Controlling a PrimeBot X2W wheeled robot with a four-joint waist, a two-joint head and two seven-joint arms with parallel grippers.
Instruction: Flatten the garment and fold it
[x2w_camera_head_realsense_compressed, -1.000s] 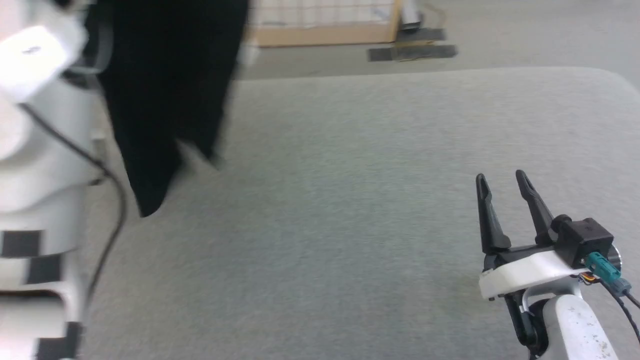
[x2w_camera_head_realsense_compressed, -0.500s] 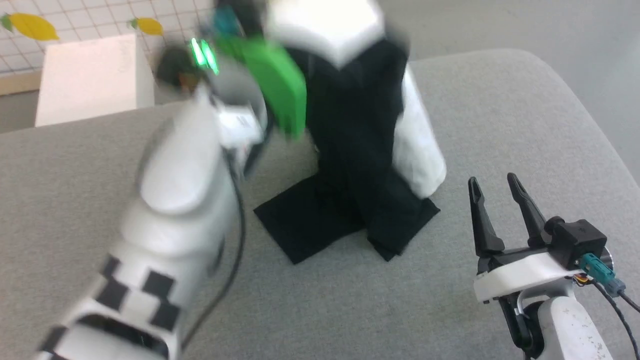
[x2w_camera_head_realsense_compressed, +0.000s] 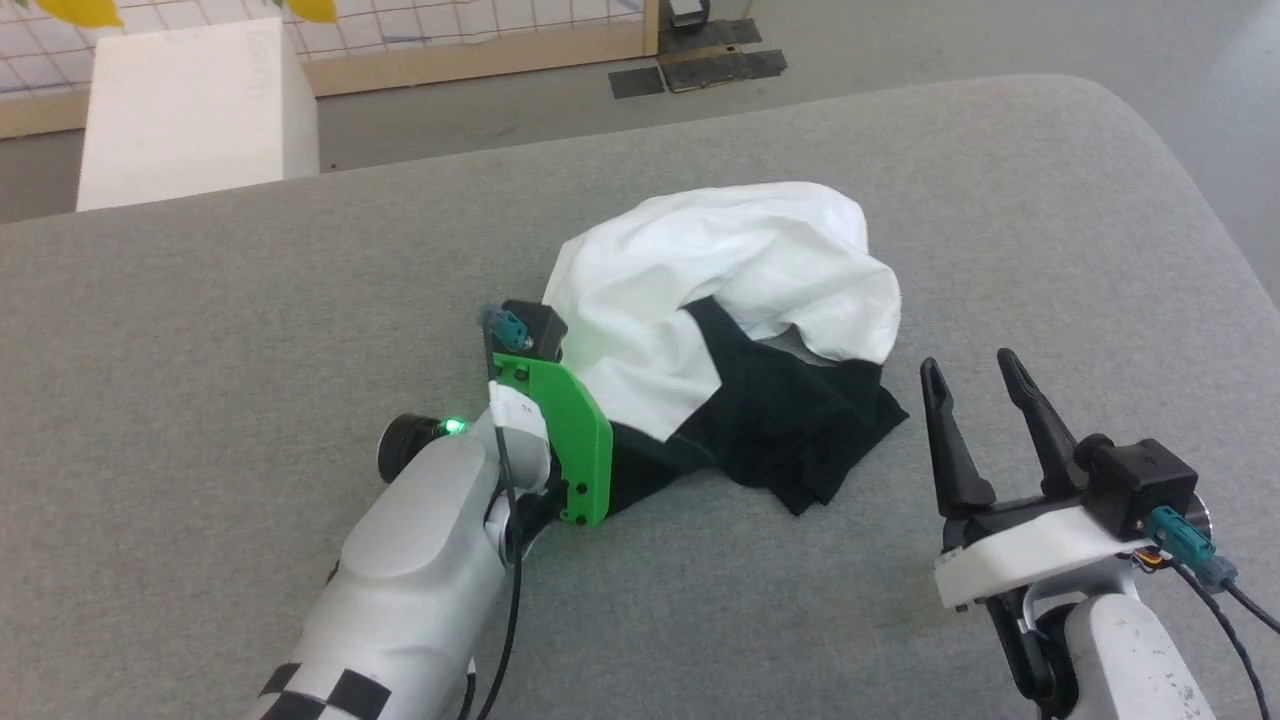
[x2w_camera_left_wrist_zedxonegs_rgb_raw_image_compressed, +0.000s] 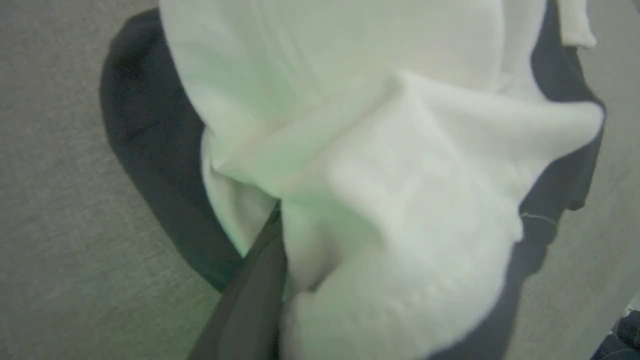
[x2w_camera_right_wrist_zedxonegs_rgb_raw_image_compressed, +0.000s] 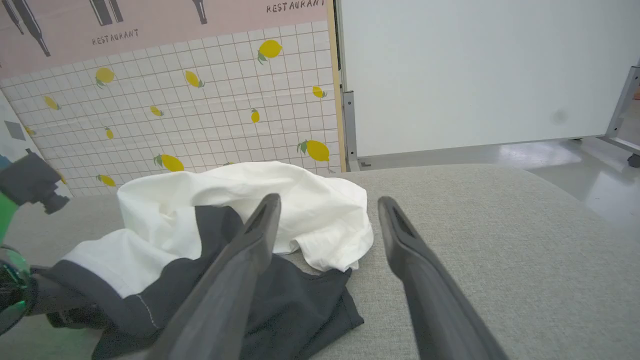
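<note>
The garment (x2w_camera_head_realsense_compressed: 720, 270) lies in a crumpled heap in the middle of the grey table, its white body bulging on top and black cloth (x2w_camera_head_realsense_compressed: 800, 430) spilling out toward me. My left gripper (x2w_camera_head_realsense_compressed: 600, 450), on its green mount, lies low at the heap's left edge with its fingers tucked under the cloth. In the left wrist view the white folds (x2w_camera_left_wrist_zedxonegs_rgb_raw_image_compressed: 390, 150) sit very close over black cloth. My right gripper (x2w_camera_head_realsense_compressed: 970, 375) stands open and empty just right of the black edge. In the right wrist view its fingers (x2w_camera_right_wrist_zedxonegs_rgb_raw_image_compressed: 265, 220) point over the garment (x2w_camera_right_wrist_zedxonegs_rgb_raw_image_compressed: 240, 195).
The grey padded table (x2w_camera_head_realsense_compressed: 200, 300) runs wide to the left and in front of the heap, and its rounded corner falls away at the right. A white box (x2w_camera_head_realsense_compressed: 190, 100) stands on the floor beyond the far edge, before a lemon-patterned wall panel (x2w_camera_right_wrist_zedxonegs_rgb_raw_image_compressed: 200, 115).
The garment hung from my raised left gripper and now lies heaped on the table, with the left arm lowered beside it. The head camera turned meanwhile. The right gripper stays open in place.
</note>
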